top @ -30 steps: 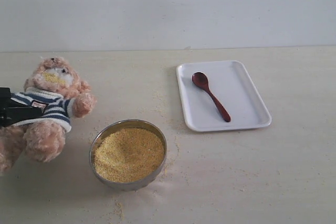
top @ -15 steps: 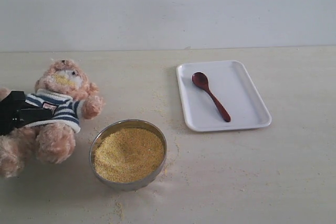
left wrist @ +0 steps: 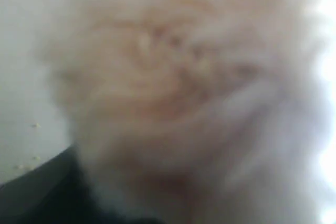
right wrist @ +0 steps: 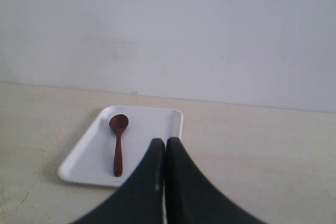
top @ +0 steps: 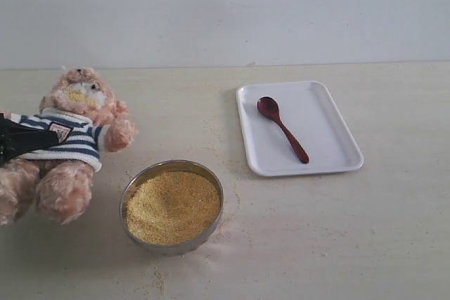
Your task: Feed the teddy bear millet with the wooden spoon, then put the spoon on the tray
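Setting: we see a pale table (top: 351, 230) that runs back to a plain white wall (top: 225, 12).
Bowl: a round metal bowl (top: 176, 164) stands near the front of the table and serves as our landmark.
Millet: the millet (top: 172, 205) fills the bowl, and loose grains are scattered on the table around it.
Teddy bear: the teddy bear (top: 77, 142) sits just left of the bowl, leaning back, with yellow grains on its muzzle.
Tray: the tray (top: 330, 138) lies flat to the right of the bowl and farther back, well apart from it.
Wooden spoon: the wooden spoon (top: 283, 130) lies on the tray with its scoop end pointing away from the bowl, toward the wall.
Left arm: the left arm (top: 31, 142) reaches across the bear's striped shirt, on the bear's far side from the bowl. Its own camera shows only blurred fur, and its jaws stand part open.
Right arm: the right arm (right wrist: 165, 148) hangs above the table, to the tray's side of the bowl. Its jaws are pressed together and hold nothing.
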Motion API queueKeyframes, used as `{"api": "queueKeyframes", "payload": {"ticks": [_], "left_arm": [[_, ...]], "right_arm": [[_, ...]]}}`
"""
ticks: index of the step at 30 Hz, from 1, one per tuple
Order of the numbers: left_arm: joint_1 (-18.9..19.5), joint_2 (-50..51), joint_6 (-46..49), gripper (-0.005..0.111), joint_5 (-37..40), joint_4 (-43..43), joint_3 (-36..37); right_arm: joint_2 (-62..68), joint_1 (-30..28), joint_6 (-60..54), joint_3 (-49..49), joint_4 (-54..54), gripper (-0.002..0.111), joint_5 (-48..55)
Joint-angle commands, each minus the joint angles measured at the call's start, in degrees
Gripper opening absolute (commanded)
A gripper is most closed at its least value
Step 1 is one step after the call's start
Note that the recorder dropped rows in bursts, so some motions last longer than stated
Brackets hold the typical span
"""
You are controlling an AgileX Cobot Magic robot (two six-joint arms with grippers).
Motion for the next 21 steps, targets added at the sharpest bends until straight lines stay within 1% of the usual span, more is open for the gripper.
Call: {"api": "queueKeyframes", "payload": {"ticks": [1,5,10,15,21], "left_arm": [[0.54,0.06,-1.51,0.06,0.87,3.86,-0.52],[0.54,0.06,-2.63,0.061,-2.41,5.62,0.02],[0.54,0.06,-2.53,0.072,-5.97,5.43,0.76],[0.54,0.06,-2.89,0.072,-5.85,5.66,0.76],[0.59,0.06,-2.74,0.072,-2.29,7.16,0.76]], "right_arm": [[-0.32,-0.29,0.0,0.21,-0.56,0.0,-0.35],[-0.32,-0.29,0.0,0.21,-0.56,0.0,-0.35],[-0.32,-0.29,0.0,0.21,-0.56,0.0,-0.35],[-0.32,-0.29,0.0,0.21,-0.56,0.0,-0.35],[-0.32,-0.29,0.0,0.21,-0.56,0.0,-0.35]]}}
